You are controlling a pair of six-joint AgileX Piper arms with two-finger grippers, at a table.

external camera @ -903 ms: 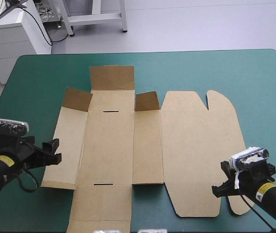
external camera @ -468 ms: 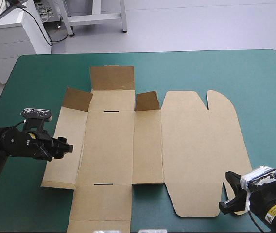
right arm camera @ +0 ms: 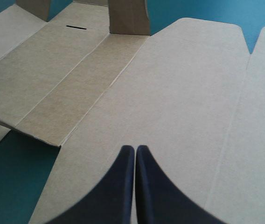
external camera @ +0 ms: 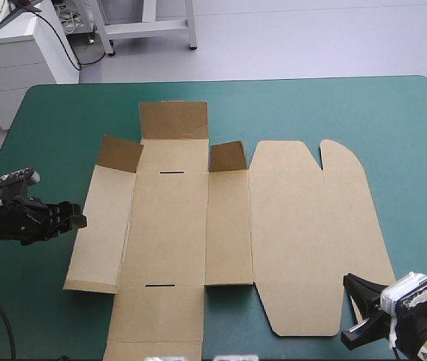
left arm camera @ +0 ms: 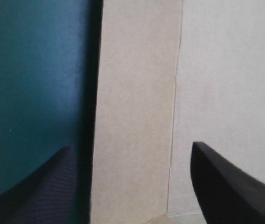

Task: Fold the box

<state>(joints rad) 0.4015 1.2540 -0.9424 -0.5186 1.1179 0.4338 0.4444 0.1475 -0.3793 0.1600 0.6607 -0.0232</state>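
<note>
The brown box lies as a flat cut sheet mid-table, with three short flaps raised at its far end. Its wide lid panel stretches to the right. My left gripper is low at the outer edge of the left side panel. In the left wrist view the left gripper is open, and that panel shows between its fingers. My right gripper sits at the lid's near right corner. Seen from the right wrist, the right gripper is shut and empty above the lid.
The teal-green cover shows bare to the left, along the far edge and at the right. The box's near flap reaches the table's front edge. In the left wrist view the cover lies beside the panel's edge.
My left gripper, which was out over the left panel just before, has drawn back to that panel's outer edge. The right arm has slid toward the table's near edge. The box has not moved.
</note>
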